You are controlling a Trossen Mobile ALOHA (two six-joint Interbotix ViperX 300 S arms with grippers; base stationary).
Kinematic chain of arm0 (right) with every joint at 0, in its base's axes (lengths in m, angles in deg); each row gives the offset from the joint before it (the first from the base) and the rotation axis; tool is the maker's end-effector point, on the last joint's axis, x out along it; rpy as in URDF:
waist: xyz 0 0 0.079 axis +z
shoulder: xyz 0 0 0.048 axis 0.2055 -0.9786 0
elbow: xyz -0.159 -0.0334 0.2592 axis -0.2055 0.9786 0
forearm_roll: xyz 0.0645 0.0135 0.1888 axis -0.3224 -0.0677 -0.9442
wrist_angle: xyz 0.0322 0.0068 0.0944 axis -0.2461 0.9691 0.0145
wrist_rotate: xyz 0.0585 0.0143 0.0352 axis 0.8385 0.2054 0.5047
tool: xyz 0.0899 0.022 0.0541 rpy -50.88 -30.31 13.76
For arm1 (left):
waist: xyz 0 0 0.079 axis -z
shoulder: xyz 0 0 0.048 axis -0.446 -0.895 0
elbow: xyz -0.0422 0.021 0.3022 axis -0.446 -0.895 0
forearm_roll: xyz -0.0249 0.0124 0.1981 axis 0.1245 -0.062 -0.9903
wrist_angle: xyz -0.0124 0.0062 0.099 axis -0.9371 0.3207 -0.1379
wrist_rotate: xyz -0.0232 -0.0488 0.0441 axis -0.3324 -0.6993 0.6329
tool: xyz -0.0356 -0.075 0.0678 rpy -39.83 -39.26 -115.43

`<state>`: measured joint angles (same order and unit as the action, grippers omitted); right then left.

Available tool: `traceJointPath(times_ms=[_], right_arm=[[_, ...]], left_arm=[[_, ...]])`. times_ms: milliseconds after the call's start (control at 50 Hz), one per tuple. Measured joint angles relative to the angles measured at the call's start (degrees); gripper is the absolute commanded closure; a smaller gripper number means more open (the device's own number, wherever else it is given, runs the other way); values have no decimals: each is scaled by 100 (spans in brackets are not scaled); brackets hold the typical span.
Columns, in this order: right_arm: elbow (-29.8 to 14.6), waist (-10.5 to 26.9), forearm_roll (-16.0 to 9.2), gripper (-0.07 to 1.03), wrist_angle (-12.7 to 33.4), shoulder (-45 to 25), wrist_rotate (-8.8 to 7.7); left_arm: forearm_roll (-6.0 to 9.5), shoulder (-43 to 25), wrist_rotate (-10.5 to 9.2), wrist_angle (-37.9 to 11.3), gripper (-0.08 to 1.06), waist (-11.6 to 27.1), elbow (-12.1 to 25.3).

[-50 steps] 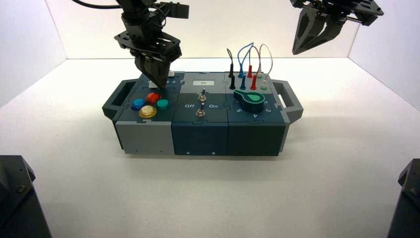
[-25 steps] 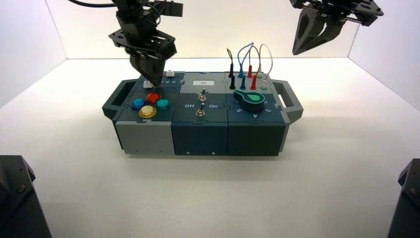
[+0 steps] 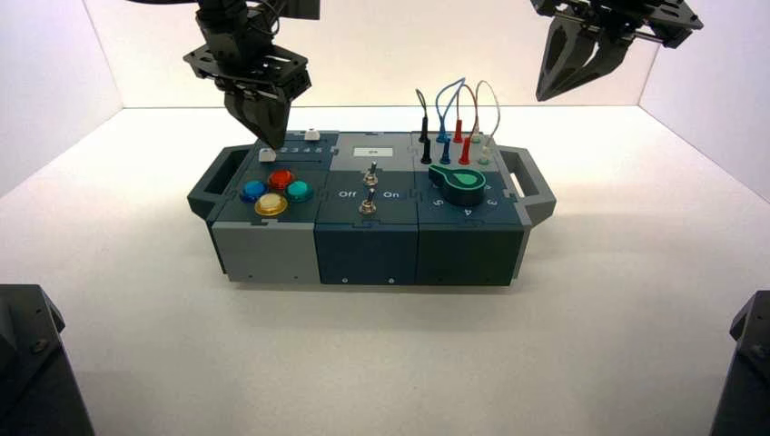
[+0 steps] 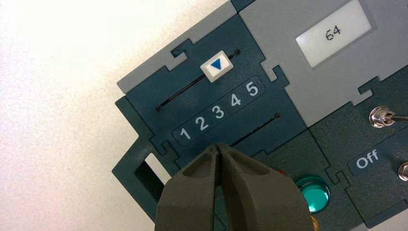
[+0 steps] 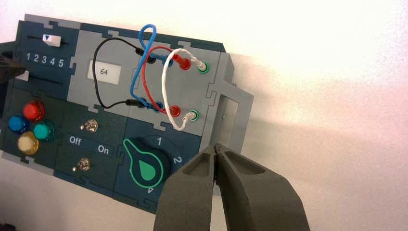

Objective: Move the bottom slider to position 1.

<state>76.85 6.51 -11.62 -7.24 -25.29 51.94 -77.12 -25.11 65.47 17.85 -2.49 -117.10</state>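
Lab-like robot test bench, pale walled tabletop (image 3: 381,363), panel box (image 3: 368,254) with switches, wires (image 3: 459,104), robot arms

Bright, even light with soft shadows; the pale surround nearly washes out.

Slider panel (image 4: 192,91): "1 2 3 4 5"; display (image 4: 334,33): "64"; switch panel (image 5: 91,139): "Off", "On"; knob dial (image 5: 163,144) incl. "1", "2".

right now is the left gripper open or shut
Shut: in the left wrist view the left gripper's two fingers meet along a single seam, right to the tips.
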Motion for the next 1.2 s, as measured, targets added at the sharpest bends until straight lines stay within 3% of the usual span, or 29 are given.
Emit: traceJointPath(times_ms=[380, 640, 880, 1040, 1200], right_arm=[[0, 0, 18, 99, 26, 0, -9], [53, 9, 18, 99, 53, 123, -35], [44, 439, 18, 99, 53, 404, -149], [0, 782, 18, 98, -9, 422, -158], [-35, 870, 18, 98, -44, 422, -167]], left_arm=[[0, 62, 0, 9, 101, 0, -35], [35, 475, 0, -44, 101, 0, -9], [185, 1072, -132, 0, 101, 0, -26], [185, 1380, -211, 18, 101, 0, -167], [185, 1547, -246, 35, 101, 0, -343]])
